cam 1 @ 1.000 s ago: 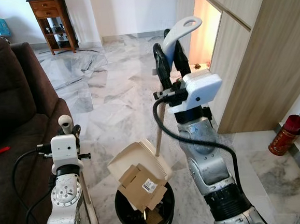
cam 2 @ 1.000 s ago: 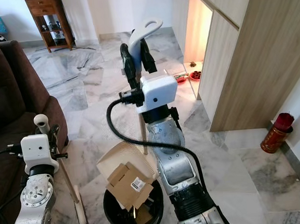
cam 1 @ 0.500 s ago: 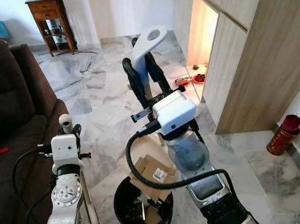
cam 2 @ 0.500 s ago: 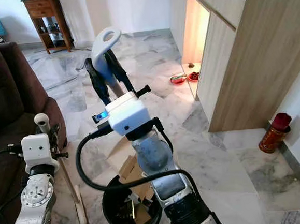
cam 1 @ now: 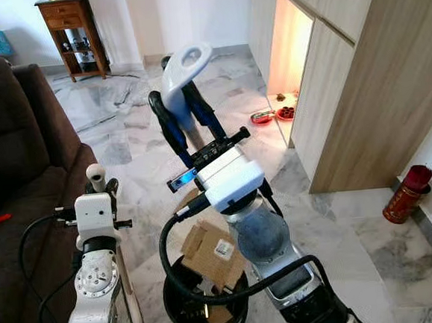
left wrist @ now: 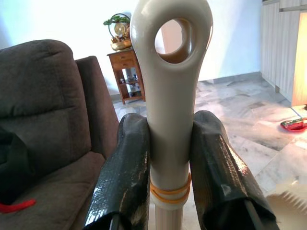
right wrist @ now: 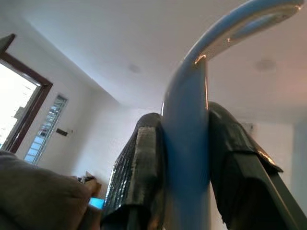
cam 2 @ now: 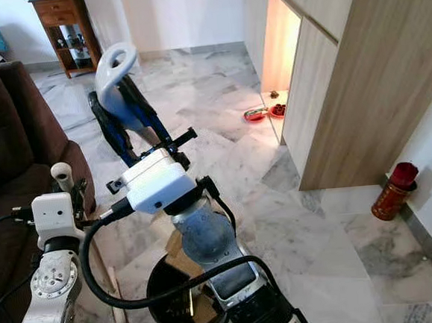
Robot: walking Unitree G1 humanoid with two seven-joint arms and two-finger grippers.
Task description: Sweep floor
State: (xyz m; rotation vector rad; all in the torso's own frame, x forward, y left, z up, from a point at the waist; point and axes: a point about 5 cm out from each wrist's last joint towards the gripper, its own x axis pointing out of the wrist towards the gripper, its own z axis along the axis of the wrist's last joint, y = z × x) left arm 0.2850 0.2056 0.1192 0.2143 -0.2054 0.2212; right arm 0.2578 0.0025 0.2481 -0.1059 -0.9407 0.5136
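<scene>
The dustpan handle (cam 1: 183,70), clamped by the right gripper (cam 1: 183,119) at frame centre, is being tipped, emptying cardboard (cam 1: 212,255) into the black bin (cam 1: 178,303). The broom handle (left wrist: 170,96) is pinched in the left gripper (left wrist: 170,191). Further tilting seems needed next.

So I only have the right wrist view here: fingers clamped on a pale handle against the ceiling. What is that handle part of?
Observer: It's the dustpan handle; the right end effector holds it raised above a black bin.
Operator: Anything in the bin?
Observer: A cardboard box sits tipped in its mouth.
Operator: And the other arm?
Observer: The left end effector grips the broom handle, with the broom upright beside the sofa.
</scene>
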